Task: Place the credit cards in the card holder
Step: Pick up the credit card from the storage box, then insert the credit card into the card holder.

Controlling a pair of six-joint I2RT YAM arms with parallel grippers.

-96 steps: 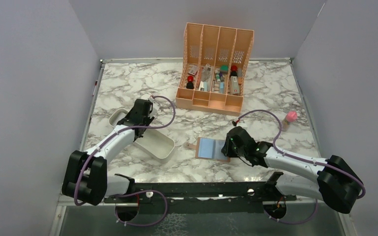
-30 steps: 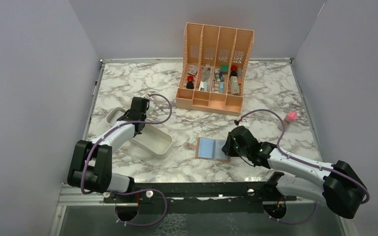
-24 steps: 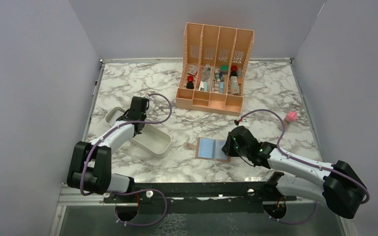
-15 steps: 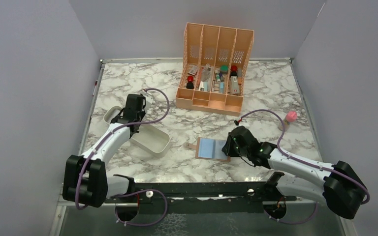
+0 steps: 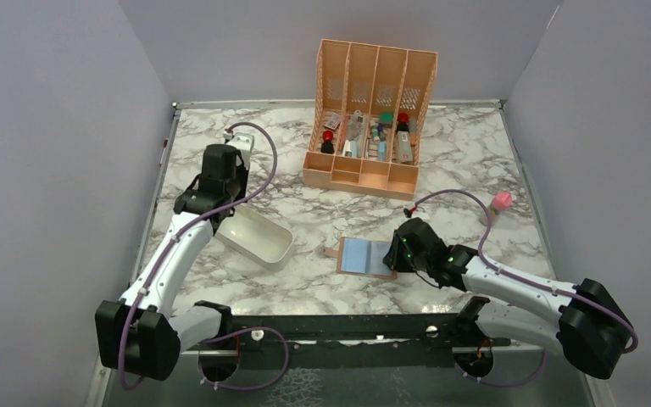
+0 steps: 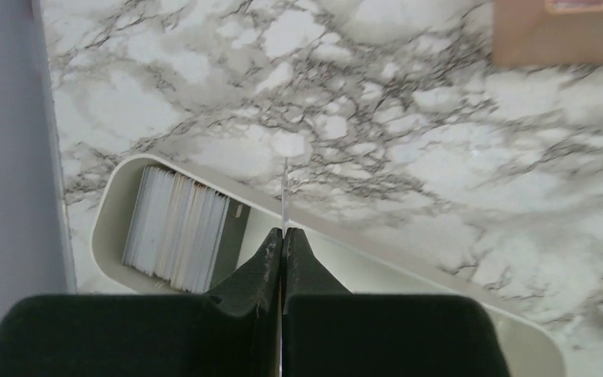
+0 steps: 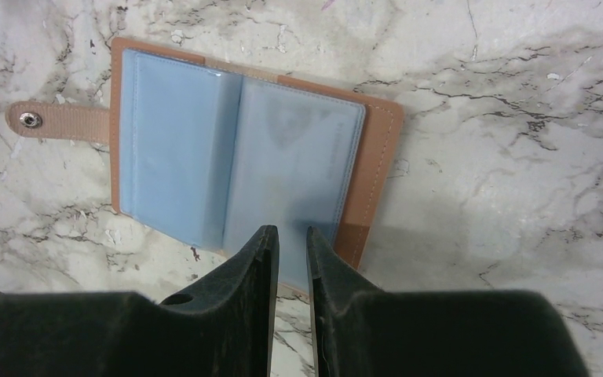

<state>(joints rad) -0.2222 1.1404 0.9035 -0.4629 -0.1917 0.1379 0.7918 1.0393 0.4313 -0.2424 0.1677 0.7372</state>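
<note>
Left gripper just clenched on one card and rose above tray; we judge carry to holder comes next. Right gripper: jaws slightly apart at holder edge; we cannot tell grip.

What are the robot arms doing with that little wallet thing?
They are filling it with cards. The left gripper is shut on one thin card, held edge-on above the white tray, where a stack of cards lies. The right gripper is slightly open at the near edge of the brown card holder, which lies open on the marble table, blue side up. I can see no card in it yet.
</note>
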